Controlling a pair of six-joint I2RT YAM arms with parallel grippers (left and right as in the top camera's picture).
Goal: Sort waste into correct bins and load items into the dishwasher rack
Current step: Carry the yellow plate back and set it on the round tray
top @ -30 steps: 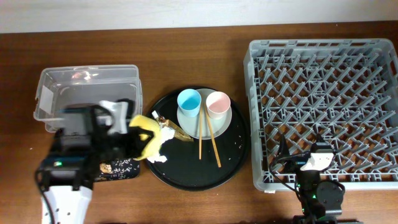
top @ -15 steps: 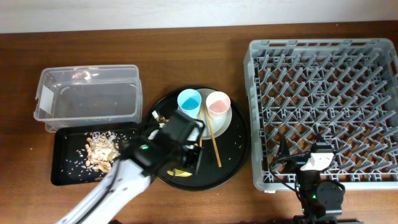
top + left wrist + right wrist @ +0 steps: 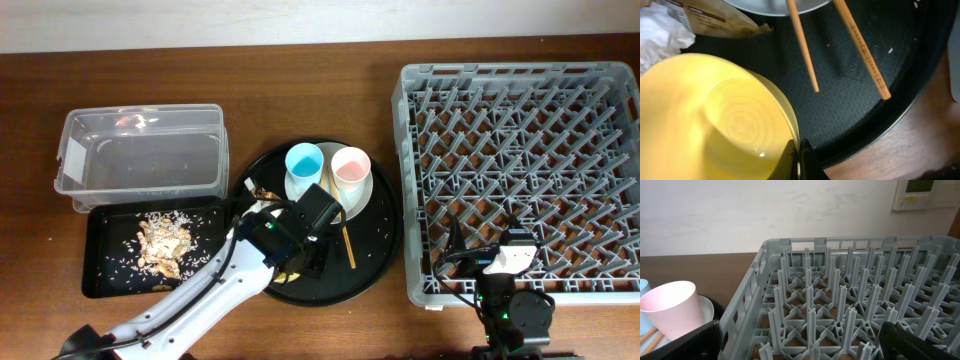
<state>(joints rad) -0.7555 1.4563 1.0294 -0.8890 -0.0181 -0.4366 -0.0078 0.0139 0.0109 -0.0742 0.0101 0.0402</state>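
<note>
My left gripper (image 3: 799, 156) is shut on the rim of the small yellow bowl (image 3: 715, 120), which is low over the round black tray (image 3: 880, 115); overhead the gripper (image 3: 305, 258) hides most of the bowl (image 3: 289, 275). The gold foil wrapper (image 3: 710, 20) and a white tissue wad (image 3: 657, 37) lie beside the bowl. The wooden chopsticks (image 3: 346, 240) lean off the grey-white plate (image 3: 358, 197), which holds the blue cup (image 3: 304, 162) and the pink cup (image 3: 351, 167). Food scraps (image 3: 165, 240) lie in the black rectangular tray (image 3: 105, 275). My right gripper (image 3: 800, 350) is open over the dishwasher rack (image 3: 520, 160).
The clear plastic tub (image 3: 140, 160) stands at the left, behind the black rectangular tray. The rack's left side (image 3: 747, 305) is close to the pink cup (image 3: 672, 312). Bare wooden table (image 3: 300, 90) lies behind the round tray.
My left arm swung right with the yellow bowl, from over the black rectangular tray to the round black tray. The food scraps now show in the rectangular tray. The right arm has not moved.
</note>
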